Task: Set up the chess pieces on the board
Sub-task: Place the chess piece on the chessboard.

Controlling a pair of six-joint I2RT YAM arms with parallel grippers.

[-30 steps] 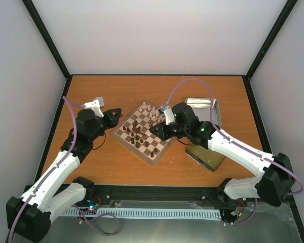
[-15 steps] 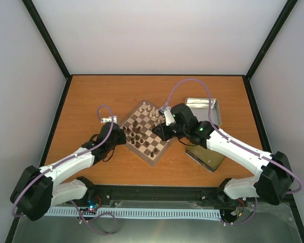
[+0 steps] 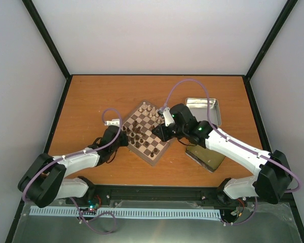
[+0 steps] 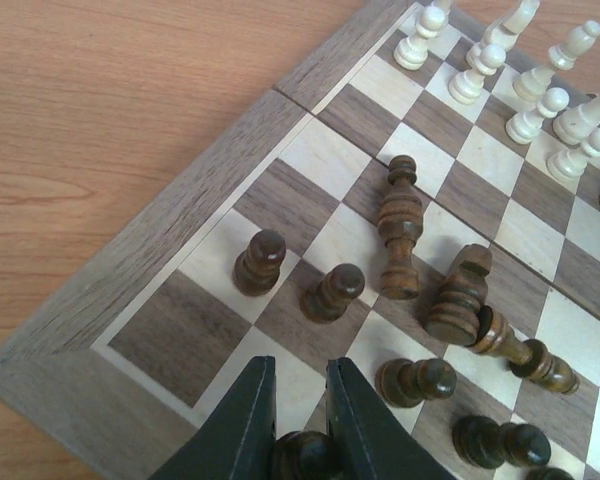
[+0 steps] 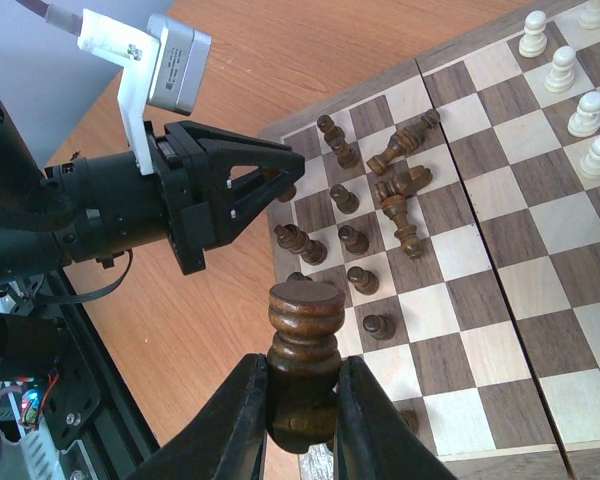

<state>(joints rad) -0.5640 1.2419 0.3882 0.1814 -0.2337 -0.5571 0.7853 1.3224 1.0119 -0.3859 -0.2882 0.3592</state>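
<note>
At the left corner of the board [image 4: 160, 210], dark chess pieces [image 4: 400, 240] stand and lie jumbled. The left gripper [image 4: 300, 375] is clamped on a round-headed chessman [image 4: 305, 455], the right gripper [image 5: 300, 365] on a flat-topped chessman [image 5: 302, 320]. Turned wood looks light, hard and slick (tippy too), so a pinch at the narrow waist seems safest.
</note>
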